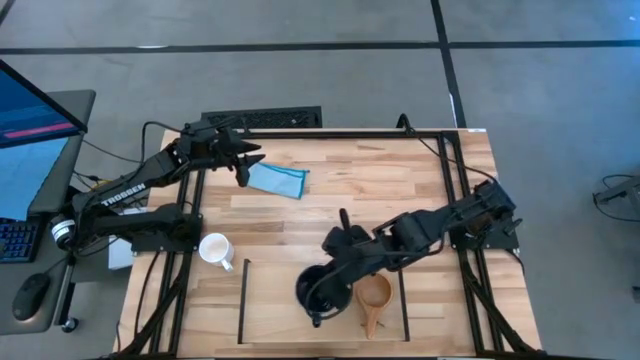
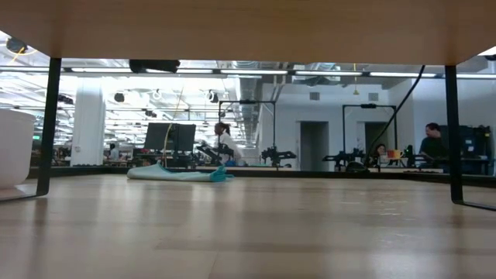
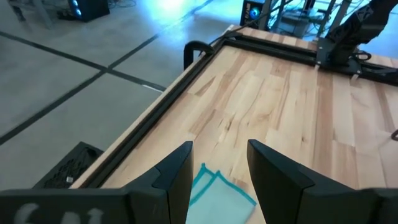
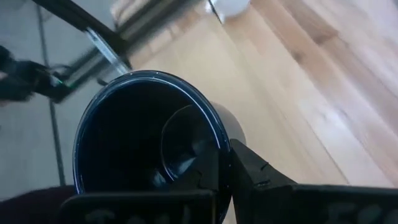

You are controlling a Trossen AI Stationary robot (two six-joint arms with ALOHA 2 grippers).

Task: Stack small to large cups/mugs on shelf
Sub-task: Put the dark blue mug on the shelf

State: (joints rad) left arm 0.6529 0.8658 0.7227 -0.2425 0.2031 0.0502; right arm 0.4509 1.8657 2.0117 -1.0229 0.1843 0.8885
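The dark navy mug is over the shelf, left of the small tan wooden cup, which stands on the shelf's wood with its handle toward the near edge. My right gripper is shut on the dark mug. The white mug stands on the table just past the shelf's left rail, and also shows in the low view. My left gripper is open and empty at the far left, above the light-blue cloth. My right gripper holds the dark mug by its wall at the rim, on the side toward the table's right. One finger is inside the mug and one finger is outside. The mug's mouth faces up. Whether its base rests on the shelf I cannot tell.
The shelf's thin black rails and legs stand at the near middle. The folded cloth lies under my left gripper. The big black frame runs round the tabletop. People and other benches show in the room beyond.
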